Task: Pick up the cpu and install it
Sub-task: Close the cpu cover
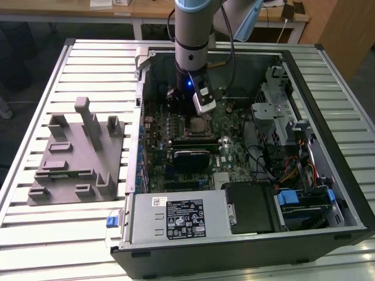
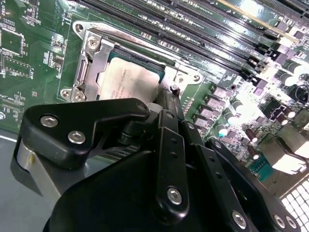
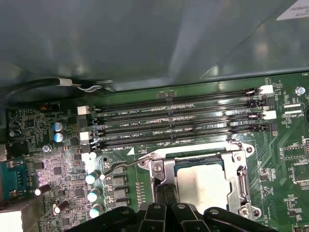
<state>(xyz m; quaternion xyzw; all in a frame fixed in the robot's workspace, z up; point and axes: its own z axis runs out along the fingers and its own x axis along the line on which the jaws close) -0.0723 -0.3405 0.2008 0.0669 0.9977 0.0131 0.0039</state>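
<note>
The cpu, a pale silver square, lies flat inside the metal-framed socket on the green motherboard. It shows again in the first wrist view as cpu within the socket frame, and in the exterior view as cpu. My gripper hangs low over the socket, fingers together beside the chip's edge and nothing between them. In the second wrist view the gripper ends at the chip's side. From the exterior view the gripper reaches down into the open computer case.
Empty memory slots run alongside the socket. A grey plastic fixture block sits on the slatted table at the exterior view's left. Inside the case stand a power supply, a drive cage and loose cables.
</note>
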